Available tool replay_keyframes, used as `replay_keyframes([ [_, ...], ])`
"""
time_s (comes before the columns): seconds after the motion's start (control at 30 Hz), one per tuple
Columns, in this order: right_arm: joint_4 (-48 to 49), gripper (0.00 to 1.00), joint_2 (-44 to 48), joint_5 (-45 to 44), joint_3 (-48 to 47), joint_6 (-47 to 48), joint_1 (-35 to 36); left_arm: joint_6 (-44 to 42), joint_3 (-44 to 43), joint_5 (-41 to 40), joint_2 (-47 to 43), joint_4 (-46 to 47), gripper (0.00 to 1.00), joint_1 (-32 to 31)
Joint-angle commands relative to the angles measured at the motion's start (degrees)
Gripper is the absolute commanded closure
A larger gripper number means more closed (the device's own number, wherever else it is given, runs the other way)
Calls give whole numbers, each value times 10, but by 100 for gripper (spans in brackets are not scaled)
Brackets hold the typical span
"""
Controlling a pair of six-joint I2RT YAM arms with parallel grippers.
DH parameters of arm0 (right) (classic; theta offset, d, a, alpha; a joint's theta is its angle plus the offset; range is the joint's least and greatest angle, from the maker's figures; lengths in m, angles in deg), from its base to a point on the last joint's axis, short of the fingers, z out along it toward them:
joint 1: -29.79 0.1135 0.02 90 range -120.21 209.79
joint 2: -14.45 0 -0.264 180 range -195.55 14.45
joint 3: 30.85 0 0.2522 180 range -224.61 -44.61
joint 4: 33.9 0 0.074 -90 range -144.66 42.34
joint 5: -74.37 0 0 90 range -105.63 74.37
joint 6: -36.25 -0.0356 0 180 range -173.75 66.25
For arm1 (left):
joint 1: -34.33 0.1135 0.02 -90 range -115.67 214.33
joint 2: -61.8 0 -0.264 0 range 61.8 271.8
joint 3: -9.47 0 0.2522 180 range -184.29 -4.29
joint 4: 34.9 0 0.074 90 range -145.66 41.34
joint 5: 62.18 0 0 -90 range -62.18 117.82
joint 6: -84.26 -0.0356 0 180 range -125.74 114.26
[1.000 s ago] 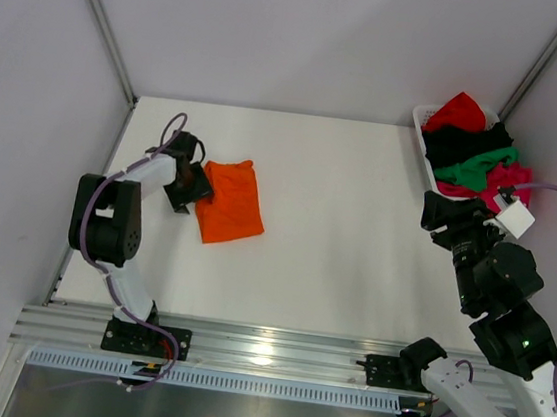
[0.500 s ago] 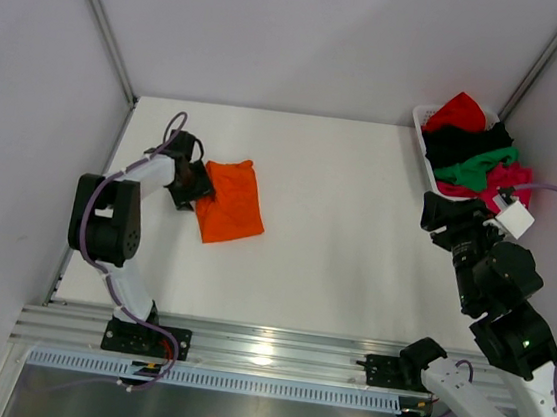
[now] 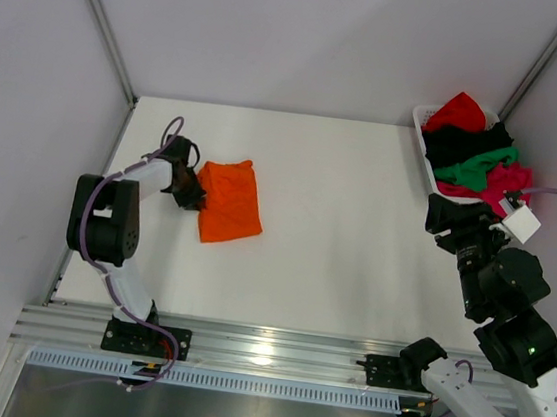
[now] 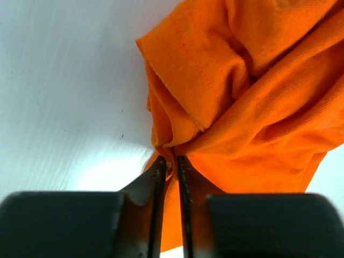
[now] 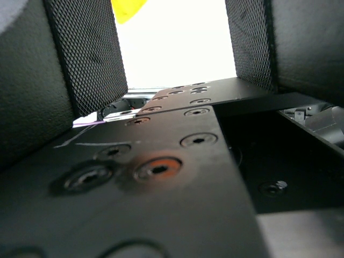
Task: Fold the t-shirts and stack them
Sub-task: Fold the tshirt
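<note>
A bright orange t-shirt (image 3: 231, 201) lies folded on the left part of the white table (image 3: 339, 205). My left gripper (image 3: 191, 197) sits at its left edge. In the left wrist view the gripper (image 4: 170, 161) is shut on a bunched fold of the orange t-shirt (image 4: 242, 97). Red (image 3: 458, 110), black (image 3: 457, 143), green (image 3: 479, 169) and magenta-pink (image 3: 505, 182) t-shirts are piled in the basket. My right gripper (image 3: 446, 217) hangs just in front of that basket. Its mesh pads (image 5: 86, 59) stand wide apart, so it is open with nothing between them, facing its own arm.
The white slatted basket (image 3: 422, 114) stands at the back right corner against the wall. Grey walls close in the table on the left, back and right. An aluminium rail (image 3: 263, 348) with both arm bases runs along the near edge.
The left gripper has shut on the orange t-shirt's left edge, pulling that edge slightly outward. The right arm has shifted a little and stays open.
</note>
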Motion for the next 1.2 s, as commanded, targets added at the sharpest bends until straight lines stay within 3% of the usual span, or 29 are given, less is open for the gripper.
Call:
replay_keyframes([
  [0.0,-1,44,1,-5,-21,-3,-2,-1,7,7,-18,17,86,11],
  [0.17,-1,43,0,-6,-22,-4,-1,-9,-24,1,-2,-13,99,14],
  [0.5,-4,43,0,-10,-29,2,-2,-8,-97,2,21,-43,99,40],
  [0.83,-9,43,0,-14,-32,5,-1,-17,-209,-12,107,-95,99,42],
  [1.03,-14,43,2,-20,-32,5,-1,-22,-217,-33,132,-100,99,59],
  [1.17,-15,43,1,-20,-34,5,-2,-12,-221,11,144,-87,99,85],
])
